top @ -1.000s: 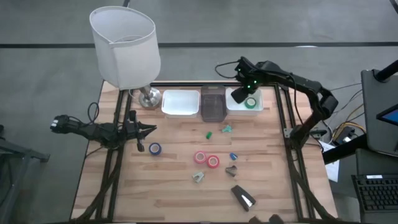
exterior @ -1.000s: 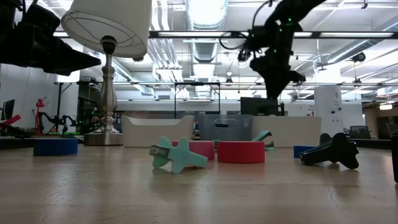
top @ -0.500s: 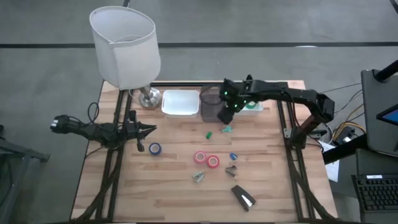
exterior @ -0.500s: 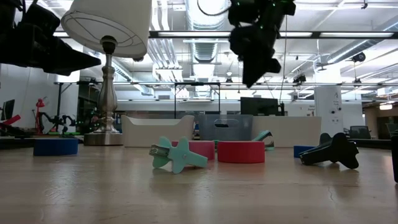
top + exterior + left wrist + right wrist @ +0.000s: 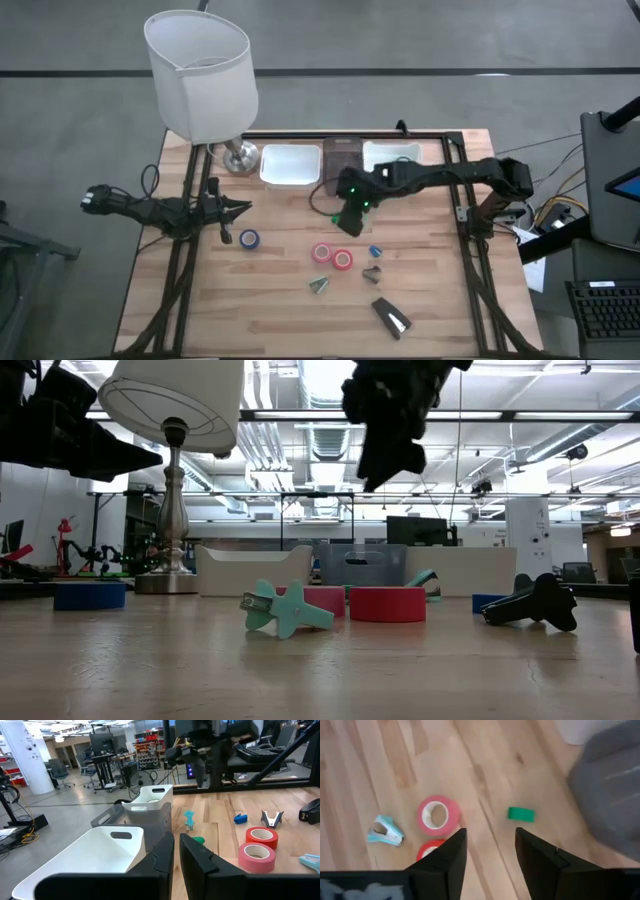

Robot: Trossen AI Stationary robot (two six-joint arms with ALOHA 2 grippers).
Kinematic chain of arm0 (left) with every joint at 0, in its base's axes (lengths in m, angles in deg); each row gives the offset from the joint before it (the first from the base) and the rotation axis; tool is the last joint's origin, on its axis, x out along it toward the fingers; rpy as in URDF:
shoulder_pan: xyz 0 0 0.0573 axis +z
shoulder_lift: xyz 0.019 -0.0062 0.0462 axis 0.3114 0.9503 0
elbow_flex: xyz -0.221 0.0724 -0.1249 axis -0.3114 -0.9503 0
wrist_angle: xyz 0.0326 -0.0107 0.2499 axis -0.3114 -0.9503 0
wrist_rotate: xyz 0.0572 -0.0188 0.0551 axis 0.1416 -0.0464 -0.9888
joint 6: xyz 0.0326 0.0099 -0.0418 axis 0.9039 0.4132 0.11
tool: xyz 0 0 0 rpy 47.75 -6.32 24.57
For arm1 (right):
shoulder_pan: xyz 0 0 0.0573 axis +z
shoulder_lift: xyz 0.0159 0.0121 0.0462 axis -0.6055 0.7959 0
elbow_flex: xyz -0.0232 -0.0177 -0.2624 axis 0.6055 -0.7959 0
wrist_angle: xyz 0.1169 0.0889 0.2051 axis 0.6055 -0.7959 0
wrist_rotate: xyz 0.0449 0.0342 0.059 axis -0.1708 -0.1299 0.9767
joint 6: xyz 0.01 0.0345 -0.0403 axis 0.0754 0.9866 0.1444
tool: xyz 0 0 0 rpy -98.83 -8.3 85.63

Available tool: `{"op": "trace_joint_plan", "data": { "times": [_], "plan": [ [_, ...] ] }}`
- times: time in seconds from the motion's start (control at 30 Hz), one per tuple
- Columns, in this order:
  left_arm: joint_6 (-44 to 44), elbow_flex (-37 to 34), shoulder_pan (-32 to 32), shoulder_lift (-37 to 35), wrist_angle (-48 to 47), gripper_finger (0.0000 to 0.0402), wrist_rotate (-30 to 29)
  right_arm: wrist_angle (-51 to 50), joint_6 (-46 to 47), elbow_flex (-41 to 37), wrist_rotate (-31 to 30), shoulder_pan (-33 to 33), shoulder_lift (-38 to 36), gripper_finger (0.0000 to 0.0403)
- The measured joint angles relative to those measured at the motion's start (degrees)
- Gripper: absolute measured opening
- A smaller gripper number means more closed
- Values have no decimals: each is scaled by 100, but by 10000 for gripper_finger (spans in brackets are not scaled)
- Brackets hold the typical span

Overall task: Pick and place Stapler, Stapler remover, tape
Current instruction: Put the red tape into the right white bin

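Note:
The black stapler lies near the table's front edge. A teal stapler remover and a dark one lie just beyond it. A pink tape roll and a red one lie flat side by side mid-table, with a blue roll to their left. My right gripper hangs open above the table's middle, tipped down, nothing between its fingers. In its wrist view the pink roll lies ahead of the fingers. My left gripper waits shut at the table's left, pointing level.
A white bin, a grey bin and a second white bin stand in a row along the far edge. A lamp stands at the far left corner. A small green bit and a blue bit lie mid-table.
My right gripper has swung from above the far right white bin toward the table's left and near edge, passing over the grey bin, and now hangs over the table's middle. It has tipped and rolled on the way. The tape rolls, removers and stapler have kept their places.

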Motion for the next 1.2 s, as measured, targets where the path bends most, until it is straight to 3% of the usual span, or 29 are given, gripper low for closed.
{"op": "trace_joint_plan", "data": {
  "times": [0.23,0.7,1.0,1.2],
  "plan": [
    [1,3,1,28,-15,32,6,-31,-75,-54,18,372,672,188],
    [0,7,1,57,-44,32,-6,52,-385,-113,322,866,1583,180],
    [0,7,0,57,-42,32,0,114,-378,-121,402,1048,1878,166],
    [1,7,0,57,-42,32,-1,163,-382,-133,362,1036,1848,135]
  ]
}}
